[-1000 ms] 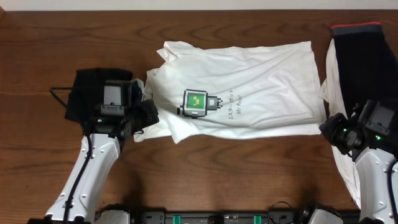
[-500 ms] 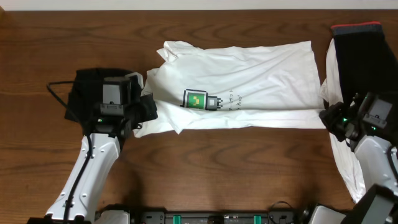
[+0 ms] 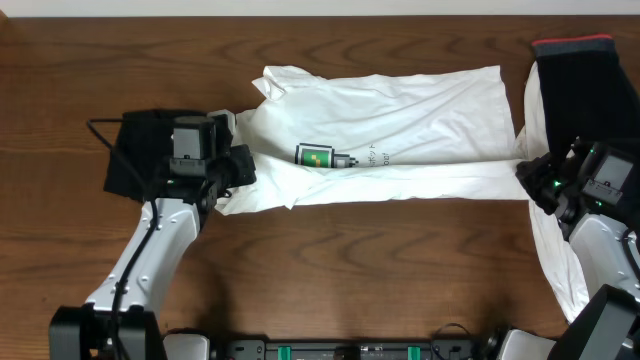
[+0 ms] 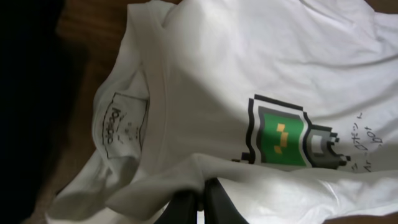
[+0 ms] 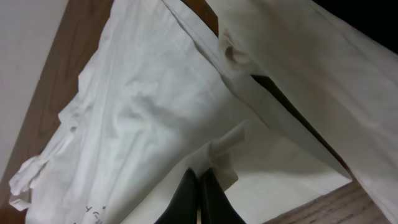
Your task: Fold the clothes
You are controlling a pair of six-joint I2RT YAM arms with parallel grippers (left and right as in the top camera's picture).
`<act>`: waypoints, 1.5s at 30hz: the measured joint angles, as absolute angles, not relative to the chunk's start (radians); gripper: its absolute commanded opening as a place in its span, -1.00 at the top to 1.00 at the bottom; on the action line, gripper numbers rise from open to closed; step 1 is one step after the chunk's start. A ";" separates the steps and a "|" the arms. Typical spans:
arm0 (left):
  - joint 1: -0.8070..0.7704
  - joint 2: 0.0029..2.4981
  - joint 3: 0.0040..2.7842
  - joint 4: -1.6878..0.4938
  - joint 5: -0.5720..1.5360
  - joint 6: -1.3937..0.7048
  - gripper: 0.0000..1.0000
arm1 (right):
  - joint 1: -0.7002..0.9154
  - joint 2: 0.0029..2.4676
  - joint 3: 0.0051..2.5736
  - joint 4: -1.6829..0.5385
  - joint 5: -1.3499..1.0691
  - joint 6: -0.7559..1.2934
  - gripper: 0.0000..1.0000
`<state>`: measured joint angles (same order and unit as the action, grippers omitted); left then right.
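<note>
At the left of the desk [image 3: 60, 120] lies a crumpled black garment [image 3: 135, 165], with the left arm standing over it. Just to its right the left fingers [image 3: 238, 172] are closed tight on a fold of the white T-shirt [image 3: 420, 120] near its collar; the left wrist view shows the left fingers [image 4: 210, 202] pinching a raised ridge of cloth below the collar [image 4: 155, 99] and its printed neck label [image 4: 124, 124].

The T-shirt stretches sideways across the middle of the desk, collar to the left and hem to the right, its cloth softly wrinkled. Its near long edge is drawn up into a straight band from one arm to the other. From above, this band hides the lower part of the green-and-black square logo [image 3: 314, 155]; the dark lettering [image 3: 375, 157] sits just right of it.

At the hem end the right fingers [image 3: 528, 180] grip the shirt's corner, shut on white cloth [image 5: 202, 196]. Furthest right lie a black garment with a red band [image 3: 580, 80] and a plain white garment [image 3: 555, 260].
</note>
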<state>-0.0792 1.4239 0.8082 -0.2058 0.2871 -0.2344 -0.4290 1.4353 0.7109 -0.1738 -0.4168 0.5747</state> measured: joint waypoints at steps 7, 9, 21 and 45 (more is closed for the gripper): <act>-0.072 1.432 0.823 -0.229 0.285 -0.231 -0.69 | -0.429 1.435 0.711 -0.174 -0.419 0.571 -0.12; -0.057 1.421 0.844 -0.282 0.284 -0.231 -0.69 | -0.429 1.435 0.711 -0.193 -0.420 0.567 -0.15; -0.021 1.291 0.919 -0.686 0.368 -0.228 -0.59 | -0.429 1.435 0.711 -0.314 -0.562 0.440 -0.15; -0.022 1.288 1.197 -0.844 0.554 -0.153 -0.41 | -0.160 1.427 1.033 -0.806 -0.481 0.197 -0.06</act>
<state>-0.0216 1.2877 1.1973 -0.8440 0.5541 -0.1528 -0.1600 1.4269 1.0328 -0.8062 -0.4808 0.1974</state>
